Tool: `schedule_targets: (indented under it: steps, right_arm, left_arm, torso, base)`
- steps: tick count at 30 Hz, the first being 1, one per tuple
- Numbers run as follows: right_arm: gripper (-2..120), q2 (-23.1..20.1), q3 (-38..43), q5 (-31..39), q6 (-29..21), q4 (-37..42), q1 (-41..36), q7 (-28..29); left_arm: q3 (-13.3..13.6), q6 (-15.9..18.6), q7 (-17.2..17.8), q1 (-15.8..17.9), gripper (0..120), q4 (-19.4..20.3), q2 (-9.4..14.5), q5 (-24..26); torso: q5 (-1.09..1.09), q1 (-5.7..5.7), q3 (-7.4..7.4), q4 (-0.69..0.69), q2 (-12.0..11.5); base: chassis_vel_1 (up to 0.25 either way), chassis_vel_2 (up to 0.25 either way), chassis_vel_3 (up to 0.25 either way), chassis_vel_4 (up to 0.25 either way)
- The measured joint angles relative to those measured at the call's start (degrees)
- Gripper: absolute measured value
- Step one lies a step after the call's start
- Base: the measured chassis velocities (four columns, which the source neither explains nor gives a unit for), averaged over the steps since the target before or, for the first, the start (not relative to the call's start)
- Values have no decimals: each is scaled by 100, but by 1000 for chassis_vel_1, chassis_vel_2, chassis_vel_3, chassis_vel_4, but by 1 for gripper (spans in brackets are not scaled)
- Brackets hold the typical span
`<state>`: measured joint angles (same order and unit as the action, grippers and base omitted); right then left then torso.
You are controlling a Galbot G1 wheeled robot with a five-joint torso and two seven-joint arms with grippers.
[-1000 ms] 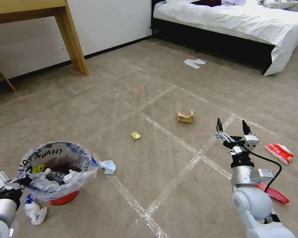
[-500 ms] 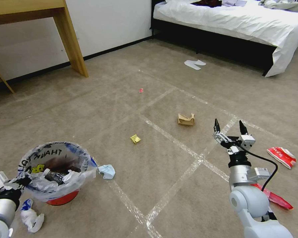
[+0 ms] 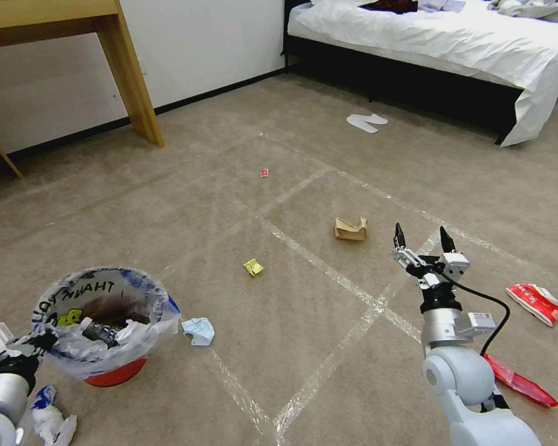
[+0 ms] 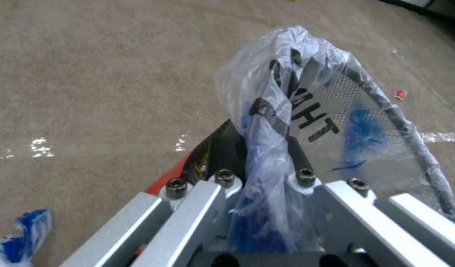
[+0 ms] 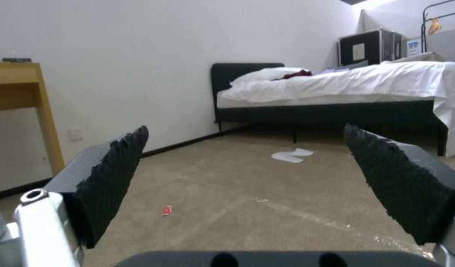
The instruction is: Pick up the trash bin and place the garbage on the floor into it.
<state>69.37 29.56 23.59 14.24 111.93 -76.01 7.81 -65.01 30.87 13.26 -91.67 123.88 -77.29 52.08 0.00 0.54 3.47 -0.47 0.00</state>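
1. Presently, left gripper point(image 3: 34, 342) fingers pinch the trash bin point(image 3: 102, 325) at its bagged rim, low at the robot's left, mouth up for loading.
2. Right gripper point(image 3: 422, 241) fingers spread wide, empty, held above the floor point(image 3: 167, 210) near the brown paper bag point(image 3: 350, 228).

A bedroom is showing here. A bed point(image 3: 440, 37) in white sheets is standing on carpet point(image 3: 167, 210), slippers point(image 3: 366, 121) lying beside it.
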Motion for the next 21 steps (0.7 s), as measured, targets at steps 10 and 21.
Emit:
schedule_targets:
  steps: [10,21]
  right_arm:
    - [100,3,-17,-18,7,-22,33,-23]
    - [100,0,-35,-30,7,-35,57,-29]
  left_arm:
    - [-33,-3,0,6,5,-28,45,23]
    - [-111,-3,17,2,5,-25,70,79]
  torso:
    - [0,0,0,0,0]
    - [0,0,0,0,0]
  base:
    - [-14,15,10,-13]
    - [-17,22,20,-22]
